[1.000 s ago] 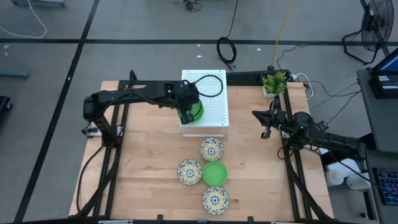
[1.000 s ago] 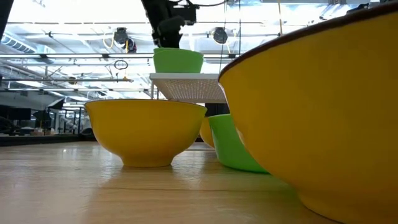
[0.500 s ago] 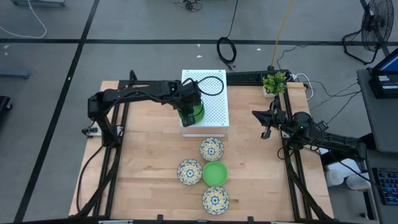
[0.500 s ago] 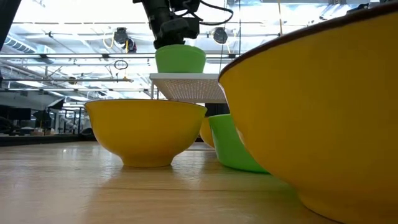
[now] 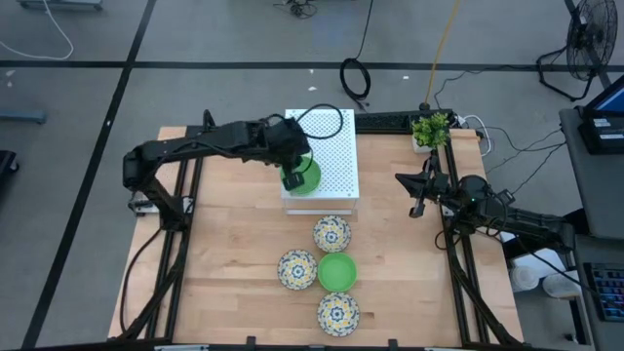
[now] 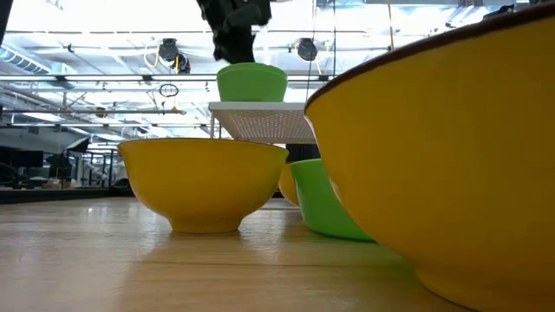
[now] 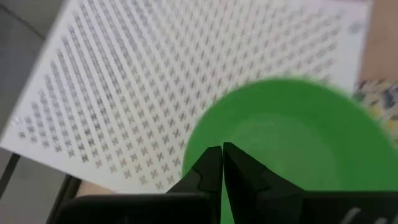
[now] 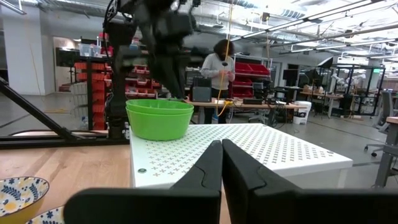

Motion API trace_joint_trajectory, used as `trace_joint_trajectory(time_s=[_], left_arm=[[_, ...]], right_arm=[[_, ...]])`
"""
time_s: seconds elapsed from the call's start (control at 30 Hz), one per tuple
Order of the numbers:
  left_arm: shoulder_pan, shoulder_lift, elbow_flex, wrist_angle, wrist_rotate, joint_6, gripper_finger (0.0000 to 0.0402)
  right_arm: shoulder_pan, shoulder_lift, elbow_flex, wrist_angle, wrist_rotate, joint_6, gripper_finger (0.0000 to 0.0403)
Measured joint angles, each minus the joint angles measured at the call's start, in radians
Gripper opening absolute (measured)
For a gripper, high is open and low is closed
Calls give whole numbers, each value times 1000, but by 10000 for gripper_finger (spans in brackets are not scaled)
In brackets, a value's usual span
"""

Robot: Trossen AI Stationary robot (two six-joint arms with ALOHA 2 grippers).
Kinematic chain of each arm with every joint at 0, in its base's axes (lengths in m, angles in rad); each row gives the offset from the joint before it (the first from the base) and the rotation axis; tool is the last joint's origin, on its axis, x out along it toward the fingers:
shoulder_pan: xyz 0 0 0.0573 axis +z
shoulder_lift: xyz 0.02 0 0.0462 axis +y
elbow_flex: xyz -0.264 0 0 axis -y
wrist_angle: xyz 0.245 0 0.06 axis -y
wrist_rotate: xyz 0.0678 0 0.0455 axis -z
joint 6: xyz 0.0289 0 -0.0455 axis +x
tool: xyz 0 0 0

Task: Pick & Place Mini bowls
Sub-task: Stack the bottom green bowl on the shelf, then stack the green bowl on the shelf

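A green mini bowl (image 5: 306, 175) (image 8: 159, 119) stands on the white perforated box (image 5: 336, 146) near its front left corner. My left gripper (image 5: 292, 178) (image 7: 222, 150) is shut and hovers just over the bowl's left rim; in the low view it (image 6: 232, 35) shows above the bowl (image 6: 251, 82). On the table in front of the box rest three floral mini bowls (image 5: 331, 234) (image 5: 296, 269) (image 5: 337, 312) and another green one (image 5: 337, 271). My right gripper (image 5: 419, 198) (image 8: 221, 155) waits shut at the table's right side.
A small potted plant (image 5: 430, 129) stands at the far right corner beside a power strip (image 5: 390, 122). In the low view, yellow bowl undersides (image 6: 204, 182) (image 6: 451, 173) loom close. A person (image 8: 222, 68) stands in the room beyond. Bare wood lies left of the bowls.
My left gripper dipped onto the green bowl on the box, then rose off it, fingers shut throughout. The bowl has shifted slightly on the box.
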Motion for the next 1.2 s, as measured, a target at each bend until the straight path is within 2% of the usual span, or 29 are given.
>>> trace_joint_trajectory(time_s=[0.33,0.5,0.6,0.7,1.0,1.1,1.2], left_arm=[[-73,-139,0,-42,1,-13,21],[-100,-194,-1,-132,1,-80,21],[-123,-237,-37,-123,-6,-117,21],[-160,-303,-167,-35,-50,-104,21],[-201,-639,-780,466,-96,-35,21],[-201,-774,-900,574,-96,6,21],[-201,-898,-968,622,-77,32,21]], right_arm=[[0,5,0,-1,0,0,0],[0,5,0,0,0,0,0],[0,5,0,0,0,0,0],[0,5,0,0,0,0,0],[0,6,0,-1,0,0,0],[0,6,0,0,0,0,0],[0,6,0,0,0,0,0]])
